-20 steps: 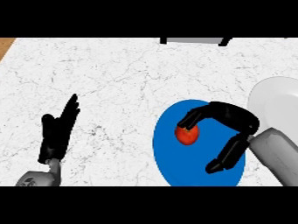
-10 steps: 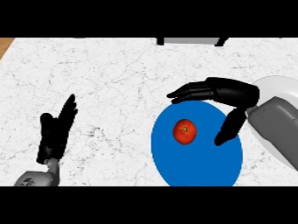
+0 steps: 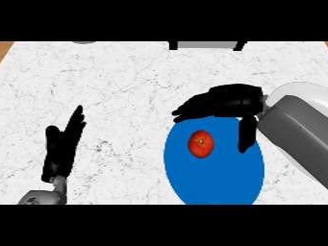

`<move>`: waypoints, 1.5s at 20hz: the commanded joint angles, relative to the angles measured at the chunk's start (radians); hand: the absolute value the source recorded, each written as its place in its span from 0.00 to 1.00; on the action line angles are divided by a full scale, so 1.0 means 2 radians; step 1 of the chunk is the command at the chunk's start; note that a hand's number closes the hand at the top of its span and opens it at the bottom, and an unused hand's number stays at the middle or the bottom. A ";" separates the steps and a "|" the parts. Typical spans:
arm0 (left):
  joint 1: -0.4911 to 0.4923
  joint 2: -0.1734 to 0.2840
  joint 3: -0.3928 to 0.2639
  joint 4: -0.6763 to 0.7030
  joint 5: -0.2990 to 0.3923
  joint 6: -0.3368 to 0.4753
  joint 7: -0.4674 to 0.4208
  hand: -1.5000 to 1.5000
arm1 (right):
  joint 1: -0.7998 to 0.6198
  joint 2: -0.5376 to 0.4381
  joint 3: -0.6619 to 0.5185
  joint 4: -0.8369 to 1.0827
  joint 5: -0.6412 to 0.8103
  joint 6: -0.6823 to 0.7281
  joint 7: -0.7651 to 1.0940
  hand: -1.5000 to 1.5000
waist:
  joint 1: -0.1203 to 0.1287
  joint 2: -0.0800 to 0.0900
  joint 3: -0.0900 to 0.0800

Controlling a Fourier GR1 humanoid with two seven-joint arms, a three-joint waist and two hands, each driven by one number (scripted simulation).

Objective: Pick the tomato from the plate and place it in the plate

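Tomato (image 3: 201,143) lies on blue plate (image 3: 216,185); right hand (image 3: 220,103) spread above, left hand (image 3: 62,146) straight-fingered.

Right hand (image 3: 223,103) open, fingers spread; left hand (image 3: 61,146) open, resting.

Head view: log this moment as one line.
tomato on blue plate | right hand open, above plate's far edge | left hand open, resting | white plate at right

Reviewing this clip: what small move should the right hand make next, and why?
Probably withdraw the right hand toward the white plate. The tomato lies free on the blue plate, and the open hand is above it, touching nothing. The left hand rests open at the lower left.
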 commanded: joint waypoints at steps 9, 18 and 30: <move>0.040 -0.009 -0.005 -0.044 -0.013 0.002 0.008 0.50 | 0.023 0.055 0.012 0.018 0.094 0.027 0.008 0.00 | -0.004 -0.002 0.000; 0.020 -0.005 0.009 -0.045 -0.010 -0.012 0.027 0.50 | 0.015 0.066 0.001 0.065 0.142 0.027 -0.043 0.00 | -0.005 -0.002 0.000; 0.022 0.005 0.030 -0.042 -0.007 -0.028 0.022 0.50 | 0.040 0.099 0.002 0.057 0.183 0.034 -0.027 0.00 | -0.006 -0.002 0.000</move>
